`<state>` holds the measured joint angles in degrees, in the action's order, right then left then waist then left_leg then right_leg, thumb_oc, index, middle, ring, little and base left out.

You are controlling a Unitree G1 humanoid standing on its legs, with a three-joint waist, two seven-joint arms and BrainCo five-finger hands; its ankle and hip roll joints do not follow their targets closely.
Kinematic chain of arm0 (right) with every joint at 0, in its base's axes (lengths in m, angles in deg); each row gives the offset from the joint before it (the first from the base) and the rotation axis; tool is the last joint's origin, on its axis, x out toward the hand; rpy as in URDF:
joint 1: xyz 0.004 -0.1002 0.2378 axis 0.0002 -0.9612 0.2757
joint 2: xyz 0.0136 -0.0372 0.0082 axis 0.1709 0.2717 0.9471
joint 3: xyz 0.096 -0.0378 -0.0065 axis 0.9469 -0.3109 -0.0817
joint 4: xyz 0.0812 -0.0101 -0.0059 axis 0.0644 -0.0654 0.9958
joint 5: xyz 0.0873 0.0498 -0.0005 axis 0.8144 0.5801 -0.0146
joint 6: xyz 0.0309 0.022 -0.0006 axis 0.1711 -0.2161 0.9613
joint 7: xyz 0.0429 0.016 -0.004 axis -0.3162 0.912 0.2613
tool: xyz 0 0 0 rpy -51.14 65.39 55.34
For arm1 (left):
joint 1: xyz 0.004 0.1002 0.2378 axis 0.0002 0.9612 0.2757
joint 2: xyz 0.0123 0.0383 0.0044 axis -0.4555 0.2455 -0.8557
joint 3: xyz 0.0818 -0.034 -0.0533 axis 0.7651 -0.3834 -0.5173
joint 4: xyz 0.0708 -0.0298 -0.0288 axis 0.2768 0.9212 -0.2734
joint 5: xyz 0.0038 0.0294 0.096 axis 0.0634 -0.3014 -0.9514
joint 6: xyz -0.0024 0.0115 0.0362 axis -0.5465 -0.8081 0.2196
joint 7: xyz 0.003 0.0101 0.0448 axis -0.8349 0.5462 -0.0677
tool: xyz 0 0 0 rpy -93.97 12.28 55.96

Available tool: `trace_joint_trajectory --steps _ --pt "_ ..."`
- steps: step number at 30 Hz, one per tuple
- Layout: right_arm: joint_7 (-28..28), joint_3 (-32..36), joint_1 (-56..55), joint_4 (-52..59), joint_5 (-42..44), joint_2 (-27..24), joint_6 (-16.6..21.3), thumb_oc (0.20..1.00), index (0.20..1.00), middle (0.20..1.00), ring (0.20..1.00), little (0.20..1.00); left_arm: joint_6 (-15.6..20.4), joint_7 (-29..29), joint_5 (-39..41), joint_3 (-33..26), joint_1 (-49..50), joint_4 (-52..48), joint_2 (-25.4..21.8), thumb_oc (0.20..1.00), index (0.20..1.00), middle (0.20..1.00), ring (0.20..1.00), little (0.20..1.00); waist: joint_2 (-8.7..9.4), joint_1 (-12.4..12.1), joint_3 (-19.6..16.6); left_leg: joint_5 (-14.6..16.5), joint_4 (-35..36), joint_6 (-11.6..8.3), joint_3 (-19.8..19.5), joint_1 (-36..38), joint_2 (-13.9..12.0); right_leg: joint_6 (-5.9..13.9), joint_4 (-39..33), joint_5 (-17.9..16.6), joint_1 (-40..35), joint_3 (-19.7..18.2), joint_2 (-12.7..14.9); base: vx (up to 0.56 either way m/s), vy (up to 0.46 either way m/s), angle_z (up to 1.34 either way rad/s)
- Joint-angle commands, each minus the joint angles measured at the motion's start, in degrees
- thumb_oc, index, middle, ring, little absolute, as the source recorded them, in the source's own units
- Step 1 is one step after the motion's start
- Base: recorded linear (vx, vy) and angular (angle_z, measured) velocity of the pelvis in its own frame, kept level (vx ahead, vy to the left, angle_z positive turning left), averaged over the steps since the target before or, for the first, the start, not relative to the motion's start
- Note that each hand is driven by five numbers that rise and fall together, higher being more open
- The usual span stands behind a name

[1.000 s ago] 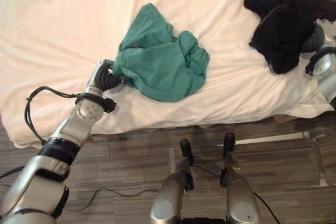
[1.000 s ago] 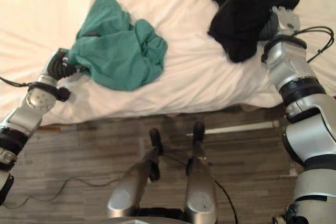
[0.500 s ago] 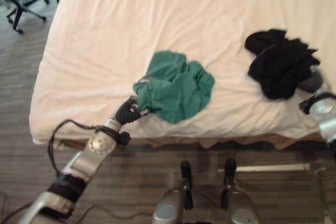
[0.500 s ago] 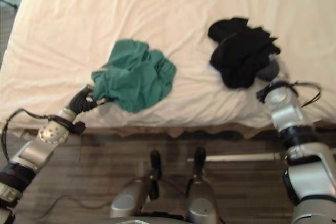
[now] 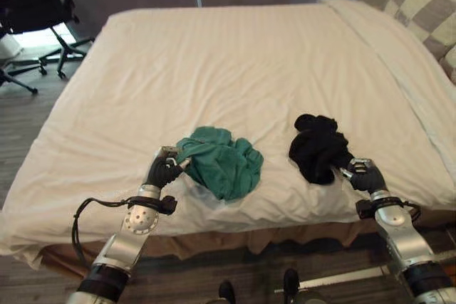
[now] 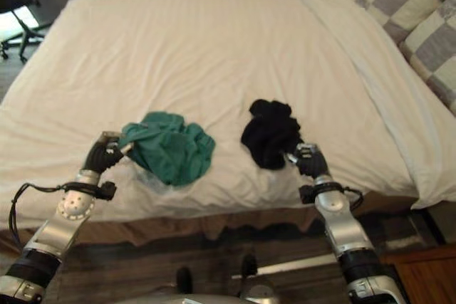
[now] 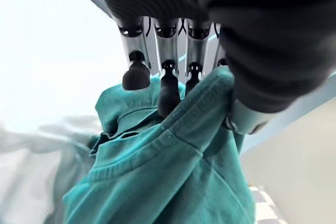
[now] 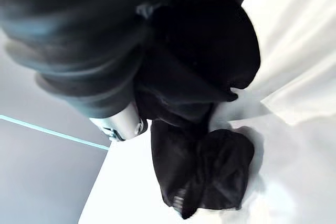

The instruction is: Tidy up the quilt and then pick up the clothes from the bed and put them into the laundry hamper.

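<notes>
A wide bed (image 5: 235, 62) under a smoothed cream quilt (image 5: 214, 83) carries two garments near its front edge: green clothes (image 5: 222, 164) pinched by the left hand (image 5: 162, 171), black clothes (image 5: 317, 147) (bunched) gripped by the right hand (image 5: 363, 176).

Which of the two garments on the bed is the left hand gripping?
The teal garment: the left hand pinches its edge. The black garment lies further to the robot's right, in the right hand.
</notes>
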<state>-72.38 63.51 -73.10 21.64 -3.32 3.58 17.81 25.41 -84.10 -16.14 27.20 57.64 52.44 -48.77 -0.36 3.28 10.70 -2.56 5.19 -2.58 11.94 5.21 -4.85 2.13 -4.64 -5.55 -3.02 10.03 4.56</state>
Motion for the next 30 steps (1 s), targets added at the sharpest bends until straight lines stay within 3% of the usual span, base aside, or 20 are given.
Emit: trace_joint_trajectory --steps 1,9,13,14,18,24,25,26,28,30 --pt "0.1 -0.5 2.2 4.0 1.6 0.6 5.4 0.2 0.2 0.2 0.2 0.2 7.4 3.2 -0.5 -4.0 -1.4 -2.5 -0.2 0.2 0.2 0.2 0.2 0.2 2.76 0.6 -3.0 4.6 -0.2 -0.39 2.5 3.1 0.6 4.91 -0.4 3.1 -3.0 -2.3 2.7 0.0 0.0 0.0" --pt "4.7 -0.6 1.6 9.7 8.6 3.4 6.9 0.2 0.2 0.2 0.2 0.2 12.0 4.4 2.6 -7.7 -0.5 -8.5 0.3 0.2 0.2 0.2 0.2 0.2 2.82 0.1 -4.3 5.1 -0.2 -0.04 1.9 3.7 1.0 5.03 -0.4 3.3 -3.8 -2.1 3.0 0.0 0.059 -0.01" --pt "1.6 -1.4 1.3 11.1 2.8 4.4 6.2 0.2 0.2 0.2 0.2 0.2 11.9 4.9 3.4 -9.5 1.4 -11.2 1.3 0.2 0.2 0.2 0.2 0.2 2.99 -0.8 -4.1 5.9 -0.2 0.86 0.7 3.9 2.1 4.87 -0.4 3.5 -4.9 -1.6 3.3 0.01 0.069 0.01" --pt "-1.5 -1.5 1.6 10.8 -3.4 4.3 6.0 0.2 0.2 0.2 0.2 0.2 11.3 5.0 3.4 -10.2 2.4 -12.2 1.5 0.2 0.2 0.2 0.2 0.2 3.1 -1.4 -3.8 6.0 -0.2 1.27 0.0 3.9 2.6 4.8 -0.4 3.3 -5.4 -1.2 3.5 0.01 0.024 0.06" --pt "-6.3 -2.2 4.4 8.0 -11.2 2.4 4.7 0.2 0.2 0.2 0.2 0.2 10.5 4.7 3.7 -11.3 3.7 -13.2 0.8 0.2 0.2 0.2 0.2 0.2 3.3 -3.2 -2.8 6.2 -0.2 1.93 -1.6 3.7 3.4 4.76 -0.1 3.4 -5.7 -0.4 3.6 0.01 -0.001 0.11" --pt "-6.8 -2.6 5.7 6.6 -11.3 1.7 4.4 0.2 0.2 0.2 0.2 0.2 10.4 4.3 4.1 -11.3 3.6 -13.3 0.6 0.2 0.2 0.2 0.2 0.2 3.31 -3.5 -2.6 6.4 -0.2 2.09 -2.3 3.6 3.6 4.76 -0.1 3.5 -5.6 -0.8 3.5 0.01 -0.026 0.07" --pt "-7.6 -2.6 9.4 1.9 -8.6 -1.0 4.2 0.2 0.2 0.2 0.2 0.2 10.8 2.9 5.2 -10.8 3.2 -13.3 -0.6 0.2 0.2 0.2 0.2 0.2 3.38 -4.9 -2.2 6.2 -0.2 2.53 -5.3 3.0 4.1 4.11 -0.1 3.6 -5.4 -3.4 2.5 0.06 -0.229 0.02" --pt "-6.5 -1.2 9.8 1.8 -3.2 -2.8 6.1 0.2 0.2 0.2 0.2 0.2 11.8 1.7 6.7 -10.2 3.0 -13.4 -0.8 0.2 0.2 0.2 0.2 0.2 3.2 -4.3 -2.2 5.8 -0.2 2.66 -10.5 1.9 5.0 2.65 -0.4 3.7 -3.1 -10.8 -1.5 0.1 -0.356 0.18" --pt "2.5 0.7 8.5 5.9 8.0 -1.7 10.8 0.2 0.2 0.2 0.2 0.2 12.3 1.0 12.0 -13.9 6.3 -14.1 -0.8 0.2 0.2 0.2 0.2 0.2 2.96 -4.5 -2.8 5.3 -0.2 1.93 -12.0 1.7 4.7 2.03 -0.4 3.6 -2.5 -11.5 -2.5 0.05 -0.277 1.43" --pt "7.6 -0.9 9.8 9.6 12.9 1.1 10.9 0.2 0.2 0.2 0.2 0.2 11.8 2.9 15.6 -14.8 7.3 -14.2 0.6 0.2 0.2 0.2 0.2 0.2 2.74 -5.2 -2.3 4.4 -0.2 1.62 -12.7 0.8 4.5 1.17 -0.4 3.9 -2.3 -10.4 -2.9 -0.05 -0.132 1.41"
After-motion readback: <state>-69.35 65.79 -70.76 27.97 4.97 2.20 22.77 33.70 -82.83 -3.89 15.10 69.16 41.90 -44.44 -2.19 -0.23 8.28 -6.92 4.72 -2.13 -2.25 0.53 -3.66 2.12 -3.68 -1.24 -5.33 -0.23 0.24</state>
